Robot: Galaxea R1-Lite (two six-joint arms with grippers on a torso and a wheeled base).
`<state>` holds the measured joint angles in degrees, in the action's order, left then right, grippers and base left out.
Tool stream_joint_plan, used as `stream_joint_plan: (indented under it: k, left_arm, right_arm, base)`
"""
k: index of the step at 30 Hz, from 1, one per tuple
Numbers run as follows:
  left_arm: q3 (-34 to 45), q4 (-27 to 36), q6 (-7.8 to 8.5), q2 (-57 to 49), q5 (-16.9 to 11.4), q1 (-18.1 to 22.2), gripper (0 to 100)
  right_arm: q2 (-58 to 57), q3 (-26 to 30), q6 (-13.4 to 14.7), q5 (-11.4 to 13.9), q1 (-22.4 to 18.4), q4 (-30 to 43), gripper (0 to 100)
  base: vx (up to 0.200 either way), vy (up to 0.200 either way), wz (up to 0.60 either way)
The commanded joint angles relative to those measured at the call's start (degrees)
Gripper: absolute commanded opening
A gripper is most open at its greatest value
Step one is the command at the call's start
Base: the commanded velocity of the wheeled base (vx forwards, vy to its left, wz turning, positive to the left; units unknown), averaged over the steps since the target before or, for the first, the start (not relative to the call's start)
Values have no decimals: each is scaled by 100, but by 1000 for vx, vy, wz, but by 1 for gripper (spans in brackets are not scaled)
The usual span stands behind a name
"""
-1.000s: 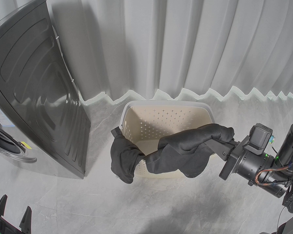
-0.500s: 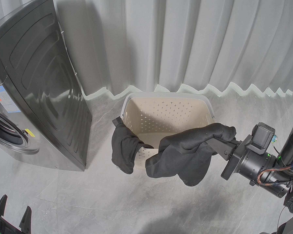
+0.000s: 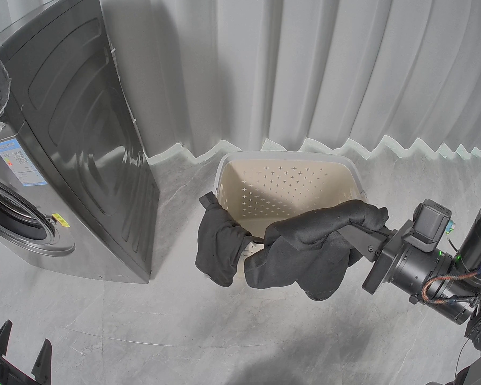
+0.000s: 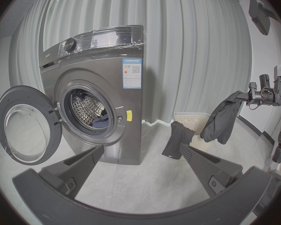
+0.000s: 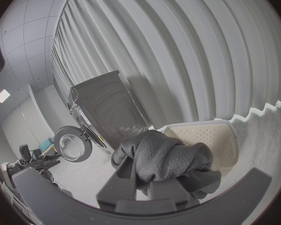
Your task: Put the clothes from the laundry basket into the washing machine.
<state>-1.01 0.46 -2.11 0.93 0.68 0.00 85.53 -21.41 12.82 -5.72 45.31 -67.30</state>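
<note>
Camera leftward; right pincer [image 3: 361, 232] under garment [image 3: 304, 249]

Grey floor [image 3: 198, 322], washing machine [image 3: 80, 151], laundry basket [image 3: 288, 156]

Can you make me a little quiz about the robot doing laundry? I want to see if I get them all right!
1. True or false: the round door of the dark grey washing machine stands open.
2. Pick one: what is the right gripper holding? A) a dark grey garment; B) a white towel; C) a bottle of soap.
3. Fill the gap: a second dark garment hangs over the ____ of the cream plastic laundry basket.

Key: 1 true; 2 A; 3 rim.
</note>
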Motion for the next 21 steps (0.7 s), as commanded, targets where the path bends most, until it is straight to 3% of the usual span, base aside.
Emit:
stream_joint_plan:
  k: [1, 21]
  left_arm:
    - [92, -2, 9, -93, 2, 0, 100]
    - [92, -2, 0, -93, 2, 0, 100]
  right_arm:
    - [16, -30, 1, 0, 4, -20, 0]
    - [25, -57, -8, 106, 21, -134, 0]
  base:
    - [0, 200, 0]
    - [0, 200, 0]
